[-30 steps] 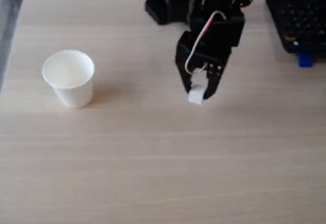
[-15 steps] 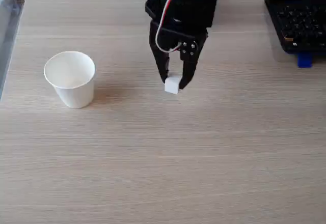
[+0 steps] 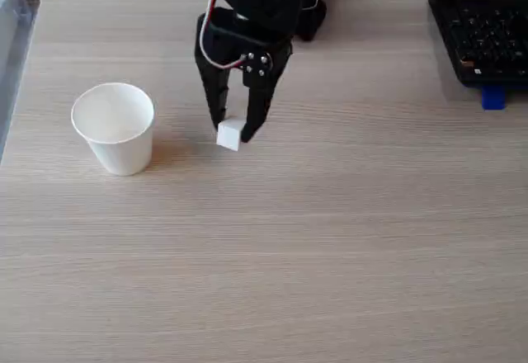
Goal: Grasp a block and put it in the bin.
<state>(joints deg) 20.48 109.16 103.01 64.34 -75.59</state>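
So the gripper (image 3: 233,133) has the little white block (image 3: 229,134) pinched between its two black fingertips, and it's carrying it clear of the wooden table (image 3: 330,239), or at least it looks lifted, since the cube hangs at the very tip of the claw with nothing under it. Big change over the last second: the arm has swung steadily toward the left of the fixed view, from about the middle-right of the table to a spot near the white paper cup (image 3: 113,126), and the cube has come along the whole way without slipping or twisting much. That tells me the grasp is solid and we're well into the transport part, with pick-up basically done. The cup stands upright on the left side, mouth open and apparently empty, and hasn't budged. The block is not over the rim yet, it's off to the right of the cup with a gap of bare table between them, so I'd guess the arm needs a bit more leftward travel before letting go. Main risk I see is clipping the rim on the way in and tipping it, since paper cups are light. Black keyboard (image 3: 485,37) and a small blue piece (image 3: 493,97) sit way off at the right edge, out of the way.
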